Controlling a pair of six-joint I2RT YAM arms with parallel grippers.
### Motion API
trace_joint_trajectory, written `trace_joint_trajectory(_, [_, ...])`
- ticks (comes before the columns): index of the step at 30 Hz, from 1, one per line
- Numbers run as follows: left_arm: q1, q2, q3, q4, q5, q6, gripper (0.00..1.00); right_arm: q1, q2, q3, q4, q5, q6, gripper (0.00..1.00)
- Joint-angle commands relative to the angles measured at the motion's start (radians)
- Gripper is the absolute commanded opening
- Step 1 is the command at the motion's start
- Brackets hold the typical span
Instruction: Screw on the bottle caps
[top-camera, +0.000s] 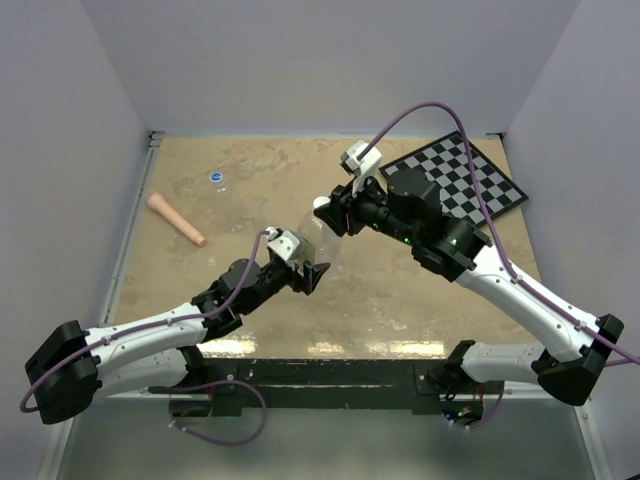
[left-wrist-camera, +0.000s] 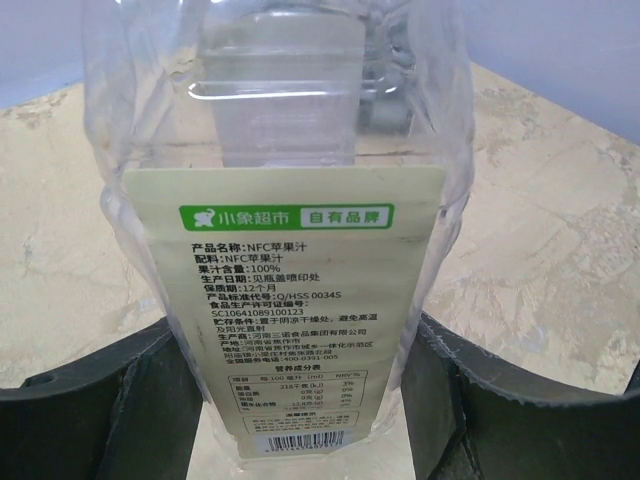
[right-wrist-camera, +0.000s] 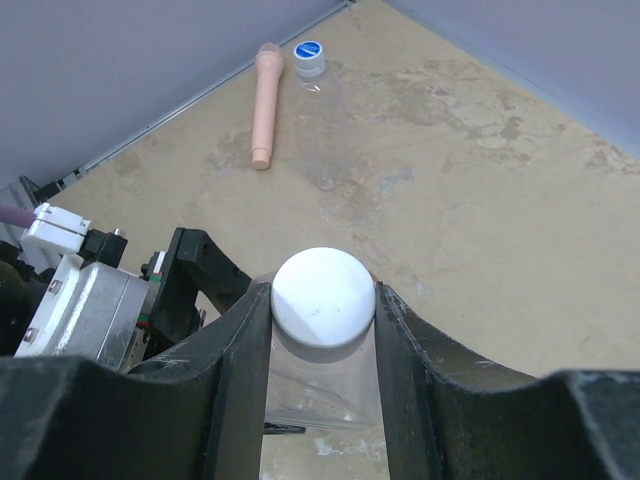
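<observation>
The wide clear bottle (left-wrist-camera: 290, 290) with a pale printed label is held up over the table's middle (top-camera: 327, 248). My left gripper (left-wrist-camera: 300, 400) is shut on its lower body, one dark finger on each side. The white cap (right-wrist-camera: 323, 297) sits on the bottle's mouth, and my right gripper (right-wrist-camera: 322, 305) is shut on it from the side, also seen as right gripper (top-camera: 330, 212) in the top view. Clear bottle wall (right-wrist-camera: 320, 385) shows below the cap. At the far left the blue cap (top-camera: 217, 178) sits on the small clear bottle (right-wrist-camera: 320, 85), which is faint.
A pink cylindrical stick (top-camera: 176, 218) lies at the left of the table, close to the small bottle. A black-and-white checkerboard (top-camera: 470, 180) lies at the back right. Pale walls close the table in on three sides.
</observation>
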Motion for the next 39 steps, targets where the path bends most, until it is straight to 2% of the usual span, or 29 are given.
trace_joint_trajectory(1, [-0.014, -0.02, 0.092, 0.317, -0.039, 0.031, 0.0, -0.001, 0.003, -0.04, -0.104, 0.036, 0.019, 0.0])
trace_joint_trajectory(2, [-0.014, -0.02, 0.09, 0.306, -0.041, 0.024, 0.0, -0.001, -0.006, -0.037, -0.1, 0.037, 0.02, 0.0])
trace_joint_trajectory(3, [-0.014, -0.021, 0.081, 0.299, -0.041, 0.02, 0.0, -0.001, -0.013, -0.034, -0.1, 0.037, 0.02, 0.05])
trace_joint_trajectory(6, [-0.014, -0.034, 0.055, 0.266, -0.049, 0.0, 0.0, 0.0, -0.037, -0.014, -0.103, 0.037, 0.006, 0.35])
trace_joint_trajectory(8, [-0.014, -0.044, 0.032, 0.236, -0.058, -0.017, 0.0, 0.0, -0.052, -0.002, -0.1, 0.011, -0.003, 0.5])
trace_joint_trajectory(11, [-0.013, -0.063, 0.008, 0.19, -0.068, -0.034, 0.0, 0.0, -0.082, 0.019, -0.097, -0.009, -0.016, 0.66])
trace_joint_trajectory(15, [-0.01, -0.084, -0.003, 0.122, -0.059, -0.034, 0.0, -0.001, -0.105, 0.068, -0.11, -0.042, -0.043, 0.8])
trace_joint_trajectory(19, [0.025, -0.09, 0.003, 0.065, 0.055, -0.028, 0.0, -0.019, -0.126, 0.107, -0.138, -0.108, -0.089, 0.84])
trace_joint_trajectory(25, [0.199, -0.101, -0.009, 0.042, 0.448, -0.086, 0.0, -0.144, -0.141, 0.127, -0.152, -0.357, -0.222, 0.84])
trace_joint_trajectory(32, [0.21, -0.1, 0.061, -0.042, 0.704, 0.026, 0.0, -0.151, -0.129, 0.119, -0.135, -0.584, -0.342, 0.78])
trace_joint_trajectory(39, [0.21, -0.113, 0.074, -0.033, 0.83, 0.081, 0.0, -0.151, -0.135, 0.131, -0.158, -0.704, -0.409, 0.78])
